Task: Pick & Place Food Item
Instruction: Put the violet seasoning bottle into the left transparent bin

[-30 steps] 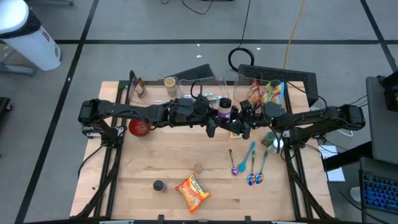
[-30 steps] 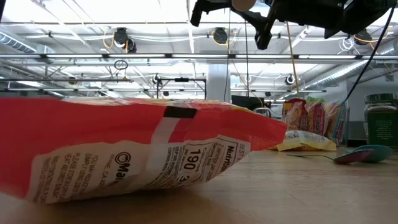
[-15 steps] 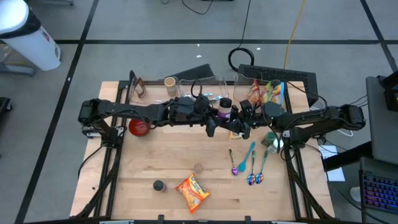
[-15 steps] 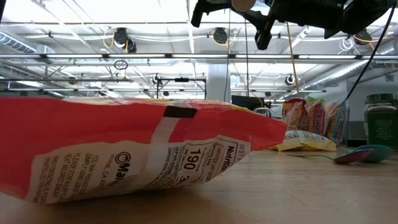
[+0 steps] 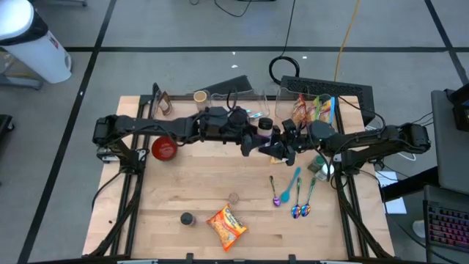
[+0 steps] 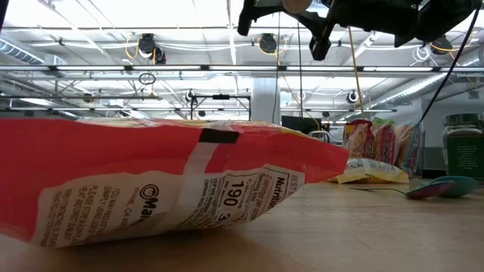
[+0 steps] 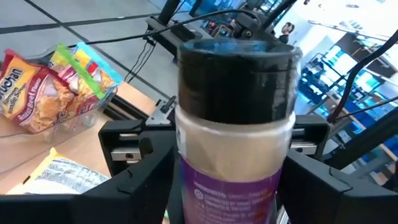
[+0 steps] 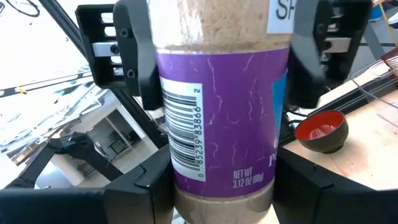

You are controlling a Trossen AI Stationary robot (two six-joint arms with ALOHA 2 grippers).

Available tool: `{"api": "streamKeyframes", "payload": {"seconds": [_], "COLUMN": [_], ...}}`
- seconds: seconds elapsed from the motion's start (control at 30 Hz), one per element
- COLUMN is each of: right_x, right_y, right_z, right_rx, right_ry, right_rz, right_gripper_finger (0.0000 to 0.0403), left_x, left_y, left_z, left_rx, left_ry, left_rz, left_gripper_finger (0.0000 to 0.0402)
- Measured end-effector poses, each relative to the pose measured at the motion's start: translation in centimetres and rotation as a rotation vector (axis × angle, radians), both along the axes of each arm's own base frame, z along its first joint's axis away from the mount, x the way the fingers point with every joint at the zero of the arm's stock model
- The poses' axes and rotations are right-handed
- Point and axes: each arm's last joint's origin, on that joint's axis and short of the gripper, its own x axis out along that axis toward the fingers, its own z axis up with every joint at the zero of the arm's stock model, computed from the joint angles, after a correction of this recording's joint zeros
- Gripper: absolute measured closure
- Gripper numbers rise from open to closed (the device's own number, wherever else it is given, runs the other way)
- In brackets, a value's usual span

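Mid-air above the table [image 5: 183, 191], the right gripper [image 5: 272, 143] pinched the spice jar [image 5: 264, 128] while the left gripper [image 5: 253, 141] stood spread around it.

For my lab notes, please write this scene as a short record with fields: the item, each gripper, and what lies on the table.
item: spice jar, purple label, black lid, upright
height: above the table, not resting on it
right gripper: shut on the spice jar
left gripper: at the jar from the opposite side; grip not clear
on table: red bowl, orange snack bag, spoons
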Motion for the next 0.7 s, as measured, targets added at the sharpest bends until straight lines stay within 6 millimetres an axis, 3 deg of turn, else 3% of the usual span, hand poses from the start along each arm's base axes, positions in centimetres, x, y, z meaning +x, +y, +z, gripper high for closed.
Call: {"api": "streamKeyframes", "payload": {"seconds": [0.3, 0.7], "right_x": [0.0, 0.1], "right_y": [0.0, 0.2], "right_z": [-0.1, -1.0], "right_rx": [-0.001, -0.001], "right_ry": [0.013, 0.113], "right_rz": [0.015, 0.086], "right_gripper_finger": [0.0212, 0.0214], "left_x": [-0.2, -1.4], "left_y": [0.6, 2.0], "left_z": [0.6, 4.7], "left_rx": [-0.025, 0.030], "left_ry": [-0.028, 0.133], "left_rz": [-0.060, -0.128], "left_gripper_finger": [0.0107, 0.0105]}}
